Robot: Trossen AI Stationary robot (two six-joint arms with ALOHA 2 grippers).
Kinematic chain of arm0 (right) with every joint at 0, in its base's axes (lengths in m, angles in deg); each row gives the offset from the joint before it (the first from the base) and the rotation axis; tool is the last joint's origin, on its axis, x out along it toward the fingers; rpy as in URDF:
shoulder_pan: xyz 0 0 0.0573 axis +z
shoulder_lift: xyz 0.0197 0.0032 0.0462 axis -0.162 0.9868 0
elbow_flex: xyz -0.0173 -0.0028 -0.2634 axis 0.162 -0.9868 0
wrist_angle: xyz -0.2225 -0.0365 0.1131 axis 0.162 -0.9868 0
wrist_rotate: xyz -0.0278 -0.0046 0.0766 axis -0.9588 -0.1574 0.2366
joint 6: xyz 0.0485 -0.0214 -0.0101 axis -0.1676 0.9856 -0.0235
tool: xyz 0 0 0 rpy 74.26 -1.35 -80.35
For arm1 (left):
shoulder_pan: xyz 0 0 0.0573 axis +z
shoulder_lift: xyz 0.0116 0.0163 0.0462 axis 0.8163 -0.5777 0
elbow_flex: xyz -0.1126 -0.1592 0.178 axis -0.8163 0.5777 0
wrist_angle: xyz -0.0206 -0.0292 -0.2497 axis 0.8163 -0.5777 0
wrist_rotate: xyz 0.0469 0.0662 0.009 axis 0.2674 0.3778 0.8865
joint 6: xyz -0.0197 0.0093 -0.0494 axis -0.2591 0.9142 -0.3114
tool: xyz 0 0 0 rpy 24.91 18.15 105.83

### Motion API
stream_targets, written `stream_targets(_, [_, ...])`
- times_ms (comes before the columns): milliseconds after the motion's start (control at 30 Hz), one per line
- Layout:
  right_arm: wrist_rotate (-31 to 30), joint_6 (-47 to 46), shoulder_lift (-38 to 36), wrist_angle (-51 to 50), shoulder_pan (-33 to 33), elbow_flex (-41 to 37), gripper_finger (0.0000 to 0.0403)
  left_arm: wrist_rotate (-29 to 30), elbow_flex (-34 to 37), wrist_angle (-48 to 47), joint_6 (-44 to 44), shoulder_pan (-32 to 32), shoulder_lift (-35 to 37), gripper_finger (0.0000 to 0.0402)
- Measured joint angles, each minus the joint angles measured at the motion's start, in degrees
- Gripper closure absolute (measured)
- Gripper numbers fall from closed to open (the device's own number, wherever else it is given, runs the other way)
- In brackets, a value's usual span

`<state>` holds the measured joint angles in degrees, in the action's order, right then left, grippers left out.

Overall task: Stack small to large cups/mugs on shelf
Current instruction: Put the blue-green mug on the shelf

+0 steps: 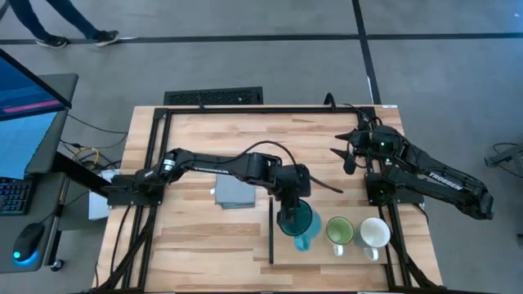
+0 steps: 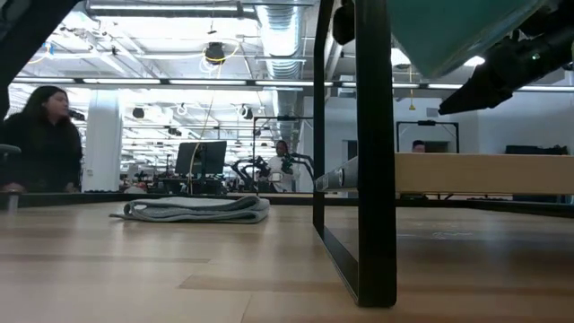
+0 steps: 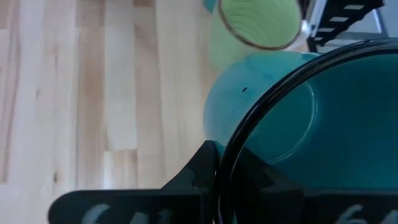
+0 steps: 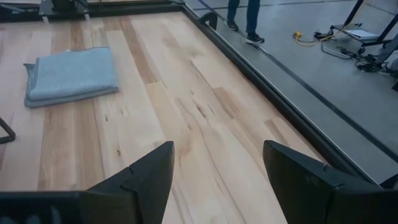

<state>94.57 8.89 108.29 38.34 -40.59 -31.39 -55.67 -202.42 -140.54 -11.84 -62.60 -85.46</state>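
Wooden table: left gripper pinched on large teal mug's rim over light wood shelf. Green mug, white mug unstacked rightward. Right gripper gaping, empty, far right.

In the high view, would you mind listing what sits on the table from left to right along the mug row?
Grey folded cloth → teal mug, gripped at its rim by the left gripper → light green mug → white mug.
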Motion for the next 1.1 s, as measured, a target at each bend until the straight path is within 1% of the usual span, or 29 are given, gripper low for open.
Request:
stream_targets(167, [0.0, 0.0, 0.0, -0.2, 0.0, 0.0, 0.0132, 0.6, 0.0, 0.4, 0.3, -0.4, 0.0, 0.0392])
stream_targets(333, [0.0, 0.0, 0.0, -0.5, 0.0, 0.0, 0.0132, 1.0, 0.0, 1.9, 0.2, -1.1, -2.3, 0.0392])
stream_targets(567, [0.0, 0.0, 0.0, -0.8, 0.1, 0.0, 0.0132, 1.2, 0.0, 1.0, -2.1, -1.5, -2.7, 0.0392])
stream_targets(700, [0.0, 0.0, 0.0, -0.8, 0.1, 0.0, 0.0132, 2.4, 0.0, -2.0, -3.2, -1.6, -2.7, 0.0392])
stream_targets(833, [0.0, 0.0, 0.0, -0.8, 0.1, 0.0, 0.0132, 3.1, 0.0, -2.4, -4.6, -1.8, -3.4, 0.0392])
stream_targets(900, [0.0, 0.0, 0.0, -0.8, 0.1, 0.0, 0.0132, 3.5, 0.0, -4.5, -5.0, -1.8, -3.6, 0.0392])
stream_targets(1000, [0.0, 0.0, 0.0, -0.8, 0.1, 0.0, 0.0132, 2.8, 0.0, -3.8, -5.4, -1.8, -4.9, 0.0392])
stream_targets(1100, [0.0, 0.0, 0.0, -0.8, 0.1, 0.0, 0.0132, 2.5, 0.0, -6.5, -5.8, -1.8, -5.7, 0.0392])
